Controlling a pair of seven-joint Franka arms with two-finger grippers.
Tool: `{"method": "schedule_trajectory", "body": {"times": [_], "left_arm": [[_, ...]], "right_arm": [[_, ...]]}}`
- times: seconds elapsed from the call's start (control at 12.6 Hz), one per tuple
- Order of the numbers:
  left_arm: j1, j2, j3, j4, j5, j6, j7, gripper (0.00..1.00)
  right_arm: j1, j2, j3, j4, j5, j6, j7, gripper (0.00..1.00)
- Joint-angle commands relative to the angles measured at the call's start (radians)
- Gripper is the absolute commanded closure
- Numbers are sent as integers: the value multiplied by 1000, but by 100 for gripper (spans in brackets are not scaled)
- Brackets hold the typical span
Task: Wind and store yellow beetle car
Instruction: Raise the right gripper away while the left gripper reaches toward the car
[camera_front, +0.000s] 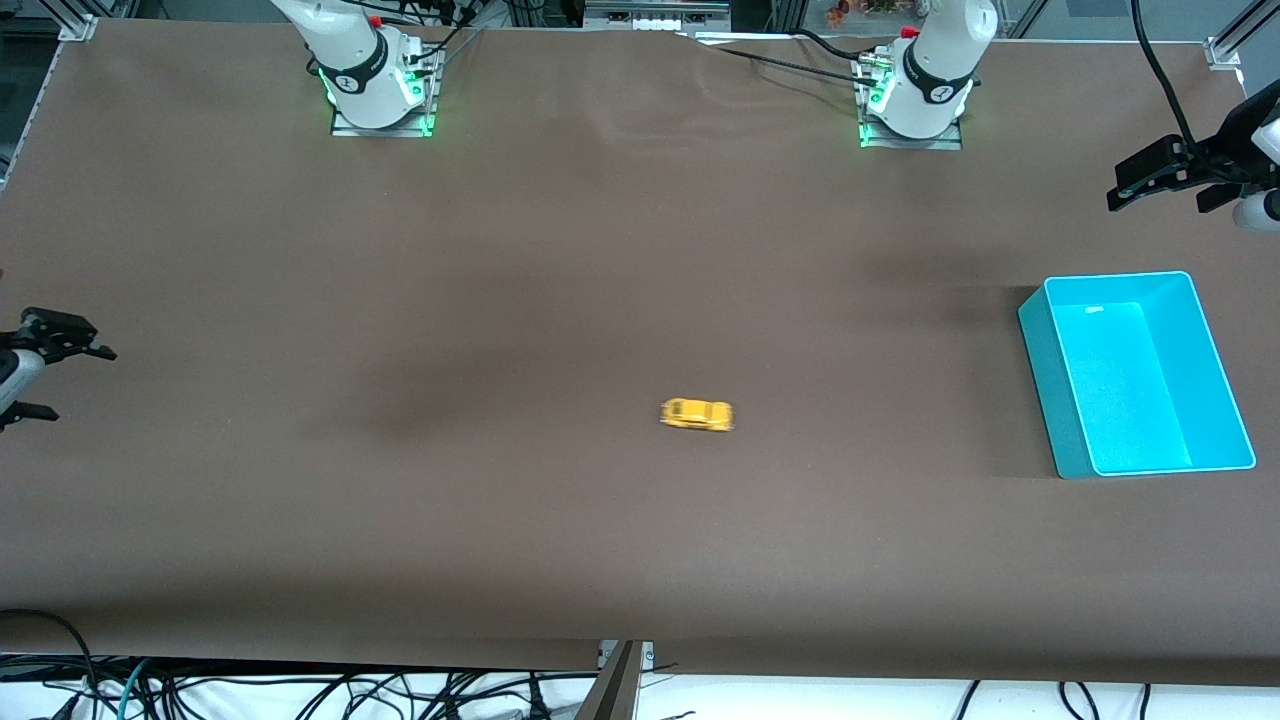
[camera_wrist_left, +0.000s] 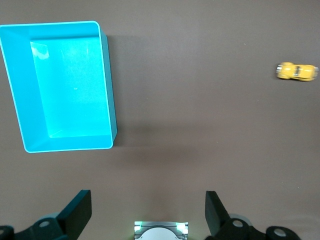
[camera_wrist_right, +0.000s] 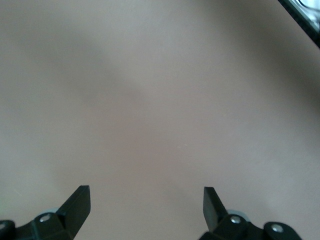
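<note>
Yellow beetle car (camera_front: 697, 414) sits on the brown table (camera_front: 500, 300) approx mid-table, on its wheels, nothing touching it. Looks slightly blurred.

Turquoise bin (camera_front: 1140, 375) stands toward the left arm's end, well apart from the car.

Left gripper (camera_front: 1165, 183) hangs in the air at the left arm's end of the table, w/ fingers (camera_wrist_left: 80, 210) spread wide, holding nothing; car well apart from it.

Right gripper (camera_front: 50, 375) is moving at the right arm's end over bare table, fingers (camera_wrist_right: 80, 205) wide apart too, empty. Car well apart from it also.
</note>
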Motion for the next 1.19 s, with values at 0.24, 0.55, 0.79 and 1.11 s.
{"method": "schedule_trajectory", "body": {"times": [0.24, 0.55, 0.79, 1.11], "left_arm": [[8, 8, -2, 23, -19, -21, 2, 0], [6, 20, -2, 23, -19, -21, 0, 0], [8, 33, 0, 23, -19, -41, 0, 0], [18, 33, -3, 25, -19, -52, 3, 0]], "right_arm": [[162, -55, -5, 47, -20, -93, 396, 0], [257, -70, -7, 51, -46, -160, 535, 0], [248, -133, -10, 47, -49, -72, 544, 0], [199, -247, -13, -46, -52, -47, 547, 0]]}}
